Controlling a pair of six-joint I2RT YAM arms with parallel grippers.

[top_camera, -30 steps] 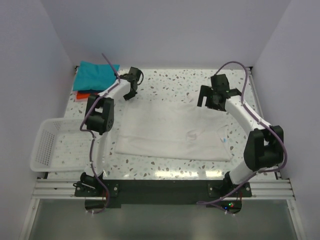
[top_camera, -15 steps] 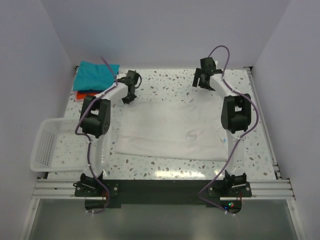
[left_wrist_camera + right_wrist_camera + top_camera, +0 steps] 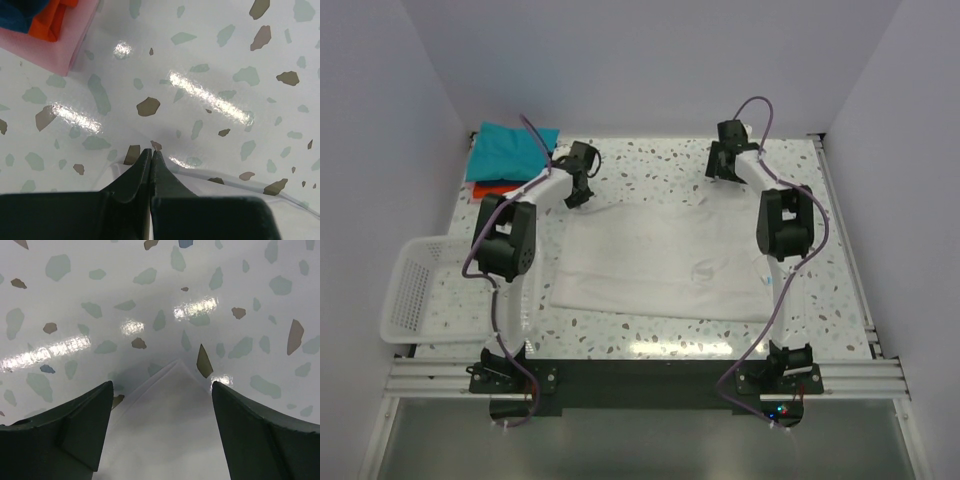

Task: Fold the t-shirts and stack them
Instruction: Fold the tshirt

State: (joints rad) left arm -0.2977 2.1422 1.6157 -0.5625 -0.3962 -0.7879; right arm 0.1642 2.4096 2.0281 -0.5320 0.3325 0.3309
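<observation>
Judging at least three done, one left: white t-shirt [image 3: 660,265] lies spread, one corner between right claw [image 3: 161,385] open fingers, another at clenched left claw [image 3: 151,156]. Teal t-shirt [image 3: 510,150] stacked over red-orange and pink t-shirts [image 3: 483,190], left of left claw.

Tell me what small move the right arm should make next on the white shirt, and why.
Probably lower the right fingers and close them on the far corner of the white shirt. They are open and straddle that corner, which lies flat on the table. The left fingers are shut at the shirt's far left edge, so both ends could then lift together.
</observation>
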